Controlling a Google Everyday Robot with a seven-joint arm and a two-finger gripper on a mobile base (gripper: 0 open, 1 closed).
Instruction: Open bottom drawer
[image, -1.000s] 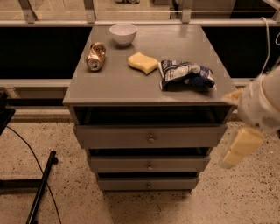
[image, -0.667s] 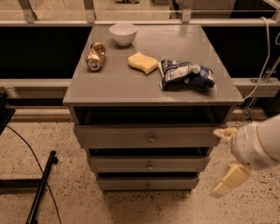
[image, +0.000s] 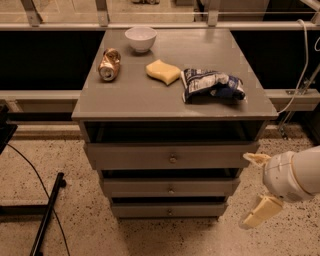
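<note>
- Lowered over the last second, the hand (image: 258, 186) is now found at about 4 o'clock in the view. It has been brought down from beside the table (image: 150, 100) top's right edge to the level of the two lower drawers.
- Compared with the nearer of the earlier frames, only a slight further shift down and to the left is noted, and the things on the table are unchanged.
- Its two pale fingers are seen spread apart, one above the other, with nothing held between them.
- The bottom drawer (image: 200, 210) is located at the foot of the table, under the middle drawer (image: 210, 187) and just above the floor. It is judged to be not yet pulled out.
- Its small round knob (image: 169, 212) is set at the centre of the slim front panel, whose long axis is laid from 9 o'clock to 3 o'clock.
- From the hand, the knob is placed between 8 and 9 o'clock, well apart, and the panel's right end is near.
- A move leftward and slightly down is called for, so that the knob can be brought between the fingers. The middle drawer's knob (image: 171, 190) just above is a mistake to be avoided.
</note>
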